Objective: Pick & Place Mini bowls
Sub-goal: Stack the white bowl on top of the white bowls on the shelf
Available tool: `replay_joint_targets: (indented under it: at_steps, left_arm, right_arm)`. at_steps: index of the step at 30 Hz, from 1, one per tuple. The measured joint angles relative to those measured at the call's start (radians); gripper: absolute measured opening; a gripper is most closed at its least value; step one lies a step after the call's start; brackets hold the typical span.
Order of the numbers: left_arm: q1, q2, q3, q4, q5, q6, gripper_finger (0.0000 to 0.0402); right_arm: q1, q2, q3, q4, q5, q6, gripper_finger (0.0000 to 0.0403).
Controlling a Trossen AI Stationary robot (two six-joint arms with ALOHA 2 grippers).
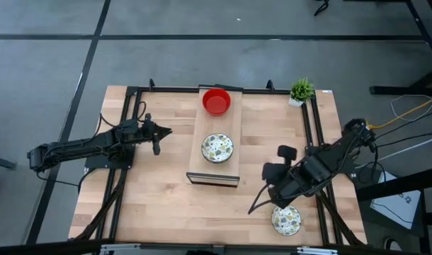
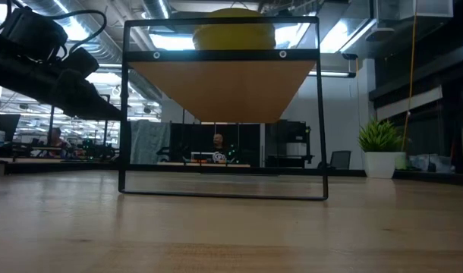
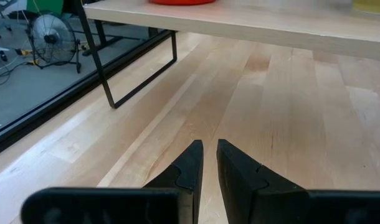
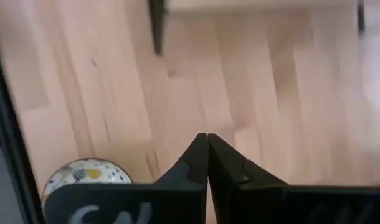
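A raised wooden shelf [image 1: 202,159] stands mid-table. On it sit a red mini bowl [image 1: 216,101] at the far end and a white patterned mini bowl [image 1: 217,147] at the middle. Another patterned mini bowl [image 1: 286,219] [image 4: 84,171] rests on its base on the table at the near right. My right gripper [image 1: 253,208] [image 4: 207,135] hangs shut and empty above the table, pointing steeply down, beyond that bowl and a little to its left. My left gripper [image 1: 163,132] [image 3: 209,149] waits left of the shelf, low over the table, its fingertips nearly together with nothing between them.
A small potted plant [image 1: 301,90] [image 2: 379,148] stands at the far right corner. The shelf's black metal legs [image 2: 124,114] and a black frame along the table's sides [image 1: 316,134] are obstacles. Bare wood lies between the shelf and the near edge.
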Motion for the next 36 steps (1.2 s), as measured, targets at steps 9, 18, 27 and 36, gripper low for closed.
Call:
replay_joint_targets:
  at_steps: [9,18,27,36]
  left_arm:
    - [0.000,0.000,0.000,0.003,0.000,0.000,0.0043]
    - [0.000,0.000,0.000,0.003,0.000,0.000,0.0043]
    - [0.000,0.000,0.000,0.003,0.000,0.000,0.0043]
    - [0.000,0.000,0.000,0.003,0.000,0.000,0.0043]
  right_arm:
    - [0.000,-0.052,-0.265,0.008,-0.230,0.311,0.0034]
    - [0.000,-0.050,-0.458,0.106,-0.570,0.510,0.0037]
    - [0.002,-0.049,-0.548,0.301,-0.556,0.444,0.0037]
    - [0.006,-0.049,-0.551,0.534,-0.531,0.477,0.0037]
